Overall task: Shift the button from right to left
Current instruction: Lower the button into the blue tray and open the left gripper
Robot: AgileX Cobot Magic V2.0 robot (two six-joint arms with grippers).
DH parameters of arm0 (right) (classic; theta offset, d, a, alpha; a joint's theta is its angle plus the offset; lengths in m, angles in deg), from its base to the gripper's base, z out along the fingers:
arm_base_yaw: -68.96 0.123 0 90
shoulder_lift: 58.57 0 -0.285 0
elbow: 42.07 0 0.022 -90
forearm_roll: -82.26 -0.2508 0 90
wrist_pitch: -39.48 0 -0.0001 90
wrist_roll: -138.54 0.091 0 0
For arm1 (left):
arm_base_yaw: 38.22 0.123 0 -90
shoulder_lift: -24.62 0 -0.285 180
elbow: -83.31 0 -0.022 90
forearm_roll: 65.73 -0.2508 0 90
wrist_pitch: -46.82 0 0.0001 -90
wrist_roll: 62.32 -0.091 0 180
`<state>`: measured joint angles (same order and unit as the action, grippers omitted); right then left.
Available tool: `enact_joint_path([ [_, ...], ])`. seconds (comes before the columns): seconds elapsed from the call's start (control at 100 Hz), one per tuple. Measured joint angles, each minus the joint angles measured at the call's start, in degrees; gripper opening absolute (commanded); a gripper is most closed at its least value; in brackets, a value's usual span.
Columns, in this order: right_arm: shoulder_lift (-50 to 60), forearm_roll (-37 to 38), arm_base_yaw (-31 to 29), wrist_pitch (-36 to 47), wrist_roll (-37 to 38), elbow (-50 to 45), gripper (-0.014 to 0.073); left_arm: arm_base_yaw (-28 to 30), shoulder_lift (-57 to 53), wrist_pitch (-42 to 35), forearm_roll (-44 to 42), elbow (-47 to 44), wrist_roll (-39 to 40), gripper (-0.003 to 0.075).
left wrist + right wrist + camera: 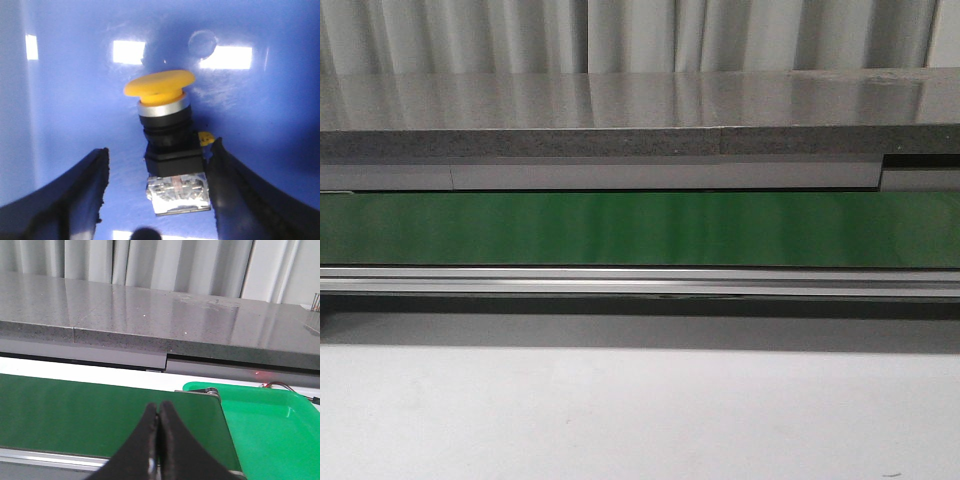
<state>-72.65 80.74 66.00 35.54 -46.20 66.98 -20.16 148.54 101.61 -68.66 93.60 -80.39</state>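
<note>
Two hands, neither gripping. Left hand (157, 195) has fingers (75, 195) spread either side of the button (167, 140), which lies on a blue bin (75, 100) floor, yellow cap away from the camera; it looks just released there, so probably delivered. Right hand (159, 450) is pinched together, empty, parked over the belt (75, 405) beside a green tray (270, 415).

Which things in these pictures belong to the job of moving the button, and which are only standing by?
Belonging to the job:
- button, lying on a blue surface
- left gripper, open around the button
- right gripper, shut and empty

Only standing by:
- green belt
- green tray
- grey stone shelf
</note>
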Motion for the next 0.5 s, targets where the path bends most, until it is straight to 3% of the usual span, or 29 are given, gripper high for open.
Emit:
enact_joint_path([
  [0.12,0.0,0.0,0.0,0.0,0.0,0.0,-0.0067,0.0,-2.89,-1.63,-0.14,0.0,0.0,0.0279],
  [0.27,0.0,0.0,0.0,0.0,0.0,0.0,-0.0067,0.0,-7.58,-2.0,2.93,1.1,0.0,-0.002],
  [0.5,0.0,0.0,0.0,0.0,0.0,0.0,-0.0067,-2.78,-13.22,-3.01,9.5,1.22,0.0,-0.002],
])
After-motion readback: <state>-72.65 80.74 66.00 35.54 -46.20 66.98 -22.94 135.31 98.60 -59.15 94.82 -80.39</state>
